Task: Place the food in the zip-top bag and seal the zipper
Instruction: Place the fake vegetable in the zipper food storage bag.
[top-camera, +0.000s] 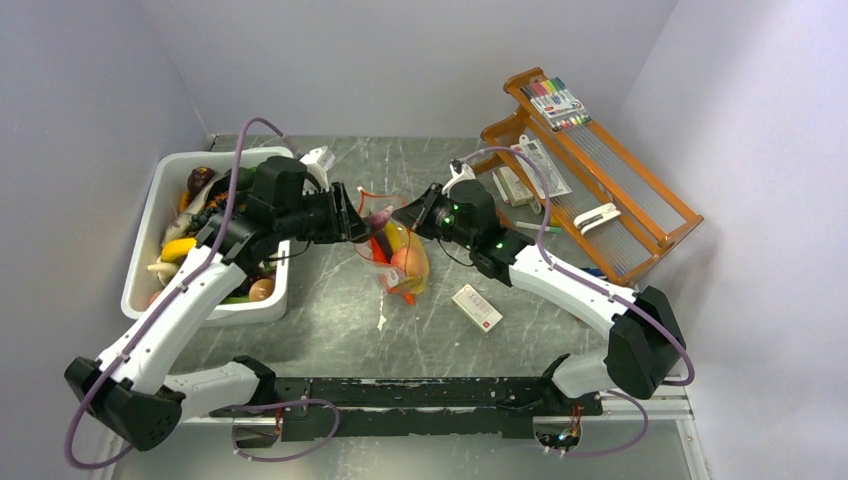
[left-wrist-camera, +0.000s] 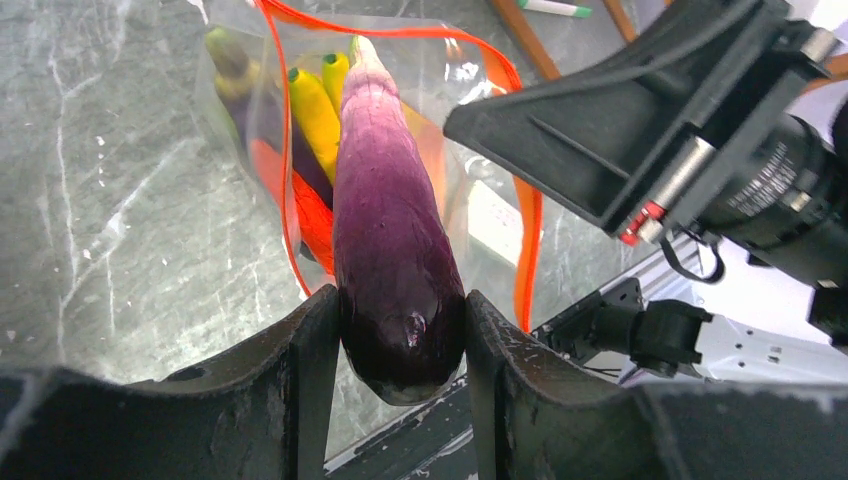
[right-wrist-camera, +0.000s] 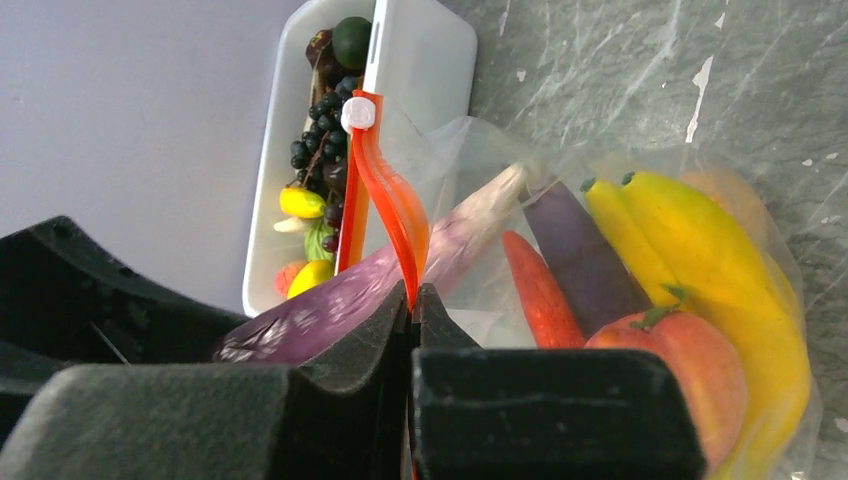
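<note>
The zip-top bag (top-camera: 400, 258) lies in the middle of the surface (top-camera: 330, 330), just right of the white tub (top-camera: 160, 180) and between the two tools. Its mouth is on the far side and it is open: the zipper (right-wrist-camera: 385, 190) makes a wide red-orange loop. The right tool (right-wrist-camera: 412, 300) has its fingers pressed together on one side of this strip and holds it up. The left tool (left-wrist-camera: 400, 330) is clamped on the thick dark end of a purple eggplant (left-wrist-camera: 395, 250), and the pale end of the eggplant points into the open mouth, between the two sides of the strip.

Inside the bag I can see a yellow banana (right-wrist-camera: 690, 230), a peach (right-wrist-camera: 690, 370), an orange carrot (right-wrist-camera: 540, 290) and one more dark purple piece (right-wrist-camera: 585, 260). More food is in the tub, among it dark grapes (right-wrist-camera: 320, 130). A small white-and-red box (top-camera: 477, 307) lies on the surface near and right of the bag. At the far right stands a wooden tray (top-camera: 640, 215) with a markers pack (top-camera: 556, 102) on its far end.
</note>
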